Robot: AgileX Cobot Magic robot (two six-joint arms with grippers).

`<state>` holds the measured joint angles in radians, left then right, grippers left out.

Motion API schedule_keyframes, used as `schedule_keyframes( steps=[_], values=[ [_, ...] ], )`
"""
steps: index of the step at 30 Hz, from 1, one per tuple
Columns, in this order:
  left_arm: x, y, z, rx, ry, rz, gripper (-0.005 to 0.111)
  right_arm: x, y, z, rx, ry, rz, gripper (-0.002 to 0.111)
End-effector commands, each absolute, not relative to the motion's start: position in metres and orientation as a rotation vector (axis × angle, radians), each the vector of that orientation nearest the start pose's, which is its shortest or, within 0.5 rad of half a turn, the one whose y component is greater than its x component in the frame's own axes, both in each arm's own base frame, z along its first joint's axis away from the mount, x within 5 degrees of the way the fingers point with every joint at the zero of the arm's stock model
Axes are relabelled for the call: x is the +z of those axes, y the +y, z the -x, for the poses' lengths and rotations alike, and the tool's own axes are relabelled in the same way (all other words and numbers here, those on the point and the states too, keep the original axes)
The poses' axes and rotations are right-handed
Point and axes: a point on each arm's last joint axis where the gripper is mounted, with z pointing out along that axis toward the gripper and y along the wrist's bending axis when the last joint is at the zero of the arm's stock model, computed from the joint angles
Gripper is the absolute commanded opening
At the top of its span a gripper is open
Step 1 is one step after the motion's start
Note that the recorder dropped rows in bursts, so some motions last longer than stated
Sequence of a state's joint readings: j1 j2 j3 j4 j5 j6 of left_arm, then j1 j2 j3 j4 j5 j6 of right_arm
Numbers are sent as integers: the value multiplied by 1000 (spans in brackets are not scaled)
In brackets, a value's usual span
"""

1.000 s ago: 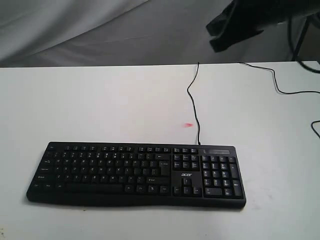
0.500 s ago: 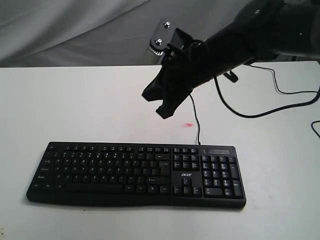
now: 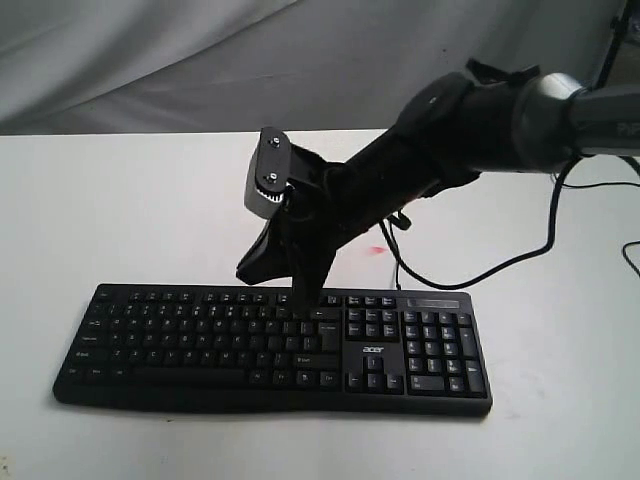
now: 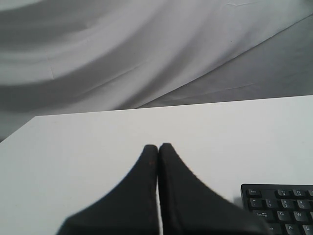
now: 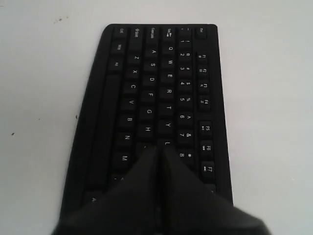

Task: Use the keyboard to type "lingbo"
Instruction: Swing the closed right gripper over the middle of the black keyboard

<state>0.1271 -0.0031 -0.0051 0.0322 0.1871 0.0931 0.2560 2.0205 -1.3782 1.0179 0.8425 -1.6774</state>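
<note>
A wide black plastic keyboard (image 3: 200, 345) with a number pad and small white legends lies lengthwise along the near edge of the flat white worktop (image 3: 120, 200). It sits about midway between the left and right edges, its long side parallel to the near edge. That placement puts every key row square to the arms and within reach of either one.

The right gripper (image 3: 303, 303) reaches in from the far right corner and slants down across the middle. Its two black fingers are pressed flat together with nothing between them. Closed like this they form one narrow point, which suits pressing a single key without catching its neighbours. In the right wrist view this gripper (image 5: 159, 147) hangs over the upper letter rows, just past the Y key. The tip does not touch a key yet, and the keys below it are hidden. My judgement is that it is lining up for the first letter, so the typing has hardly begun.

The left gripper (image 4: 157, 146) is likewise closed and empty. It is held over bare worktop off the keyboard's left end, probably parked out of the way.
</note>
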Motion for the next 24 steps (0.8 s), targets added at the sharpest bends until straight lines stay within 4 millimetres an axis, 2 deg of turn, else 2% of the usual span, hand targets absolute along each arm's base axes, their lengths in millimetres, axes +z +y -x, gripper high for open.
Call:
schedule_keyframes(
  steps=[1, 8, 12, 17, 24],
  values=[
    [197, 7, -56, 190, 1670, 6, 1, 183, 164, -387, 665, 1921, 1452, 0],
    [197, 7, -56, 190, 1670, 6, 1, 190, 169, -391, 762, 1921, 1294, 0],
    [197, 7, -56, 190, 1670, 6, 1, 191, 170, -390, 782, 1917, 1283, 0],
    [197, 7, -56, 190, 1670, 6, 1, 187, 173, -380, 770, 1831, 1499, 0],
    [197, 7, -56, 190, 1670, 6, 1, 181, 201, -366, 690, 1777, 1672, 0]
  ],
)
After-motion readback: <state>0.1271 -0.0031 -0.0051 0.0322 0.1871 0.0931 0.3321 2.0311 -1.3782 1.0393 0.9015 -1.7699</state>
